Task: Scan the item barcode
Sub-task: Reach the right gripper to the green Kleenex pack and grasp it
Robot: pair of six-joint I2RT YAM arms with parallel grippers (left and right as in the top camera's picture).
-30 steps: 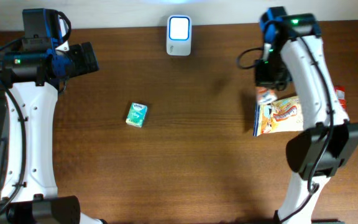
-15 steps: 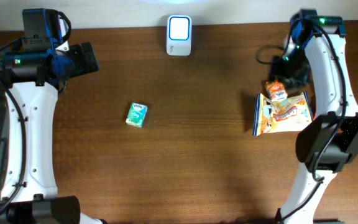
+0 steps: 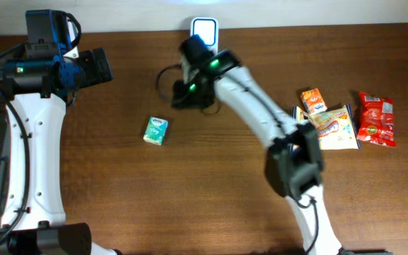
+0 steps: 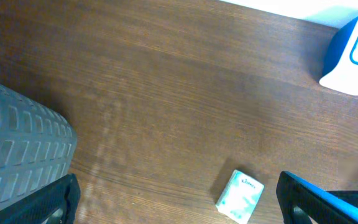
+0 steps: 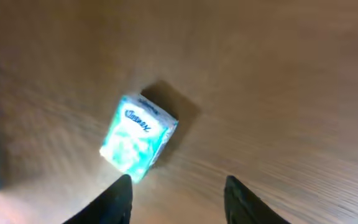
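Overhead first: the right gripper point(image 3: 188, 97) hangs out over the left half of the table point(image 3: 225, 205), just up and right of the tissue pack point(image 3: 156, 131). That pack lies flat on the wood, well apart from the scanner point(image 3: 204, 32) at the back edge, and we take it for the item to scan. The worry is that the right arm reaches long across the middle, so a descent off target could nudge the pack and skate it away. The left gripper point(image 3: 99, 66) sits far left, jaws wide, holding nothing. On the right, an orange packet point(image 3: 313, 99), a snack bag point(image 3: 331, 127) and a red packet point(image 3: 375, 118) lie close together, clear of the route.

Left wrist: we see the pack low in view, the scanner top right and a grey ribbed surface point(image 4: 17, 168) at left. Nothing lies between pack and scanner.

Right wrist: blurred, but the jaws stand apart with nothing between them. The pack lies skewed, up and left of them. Closing on a corner could twist it or let it slip. We can't see a barcode, so the wrong face might meet the scanner.
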